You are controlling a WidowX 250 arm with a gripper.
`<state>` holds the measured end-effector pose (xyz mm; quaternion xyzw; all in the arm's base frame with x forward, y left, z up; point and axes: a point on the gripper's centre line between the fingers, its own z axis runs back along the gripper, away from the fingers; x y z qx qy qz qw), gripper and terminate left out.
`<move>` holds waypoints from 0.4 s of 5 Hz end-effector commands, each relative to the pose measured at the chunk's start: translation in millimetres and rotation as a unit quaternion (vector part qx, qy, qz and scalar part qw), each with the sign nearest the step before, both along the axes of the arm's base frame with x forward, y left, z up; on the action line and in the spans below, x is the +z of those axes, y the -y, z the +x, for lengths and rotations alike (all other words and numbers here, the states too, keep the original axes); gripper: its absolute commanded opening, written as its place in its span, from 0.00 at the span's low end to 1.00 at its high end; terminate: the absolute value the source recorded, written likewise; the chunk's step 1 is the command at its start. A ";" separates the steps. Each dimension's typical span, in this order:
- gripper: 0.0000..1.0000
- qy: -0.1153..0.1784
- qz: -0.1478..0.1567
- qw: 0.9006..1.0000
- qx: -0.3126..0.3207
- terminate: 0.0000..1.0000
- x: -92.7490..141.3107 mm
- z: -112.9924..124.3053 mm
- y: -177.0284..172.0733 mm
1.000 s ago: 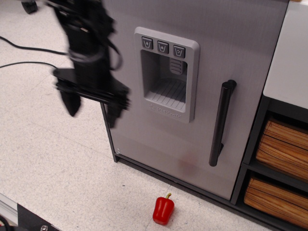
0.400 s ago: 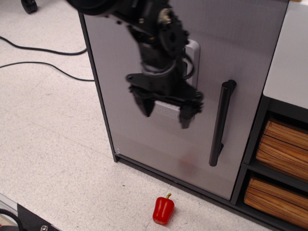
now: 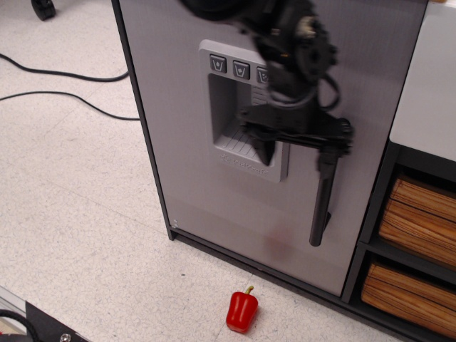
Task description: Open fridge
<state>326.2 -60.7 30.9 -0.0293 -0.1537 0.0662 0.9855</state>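
your gripper (image 3: 295,151) is hanging fingers-down w/ jaws spread wide, gripping nothing, over the fridge (image 3: 185,142) handle (image 3: 322,203); dispenser writing is too blurry to read.

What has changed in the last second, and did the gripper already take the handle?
The gripper moved right across the fridge door, from the left edge to the black handle. Its fingers are open near the handle's top; a grasp is not visible. The door remains shut, and the red pepper did not move.
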 end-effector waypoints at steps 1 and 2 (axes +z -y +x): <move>1.00 0.059 0.003 0.998 -0.011 0.00 12.7 24.3 26.1; 1.00 0.073 0.004 0.997 -0.023 0.00 12.1 35.6 24.1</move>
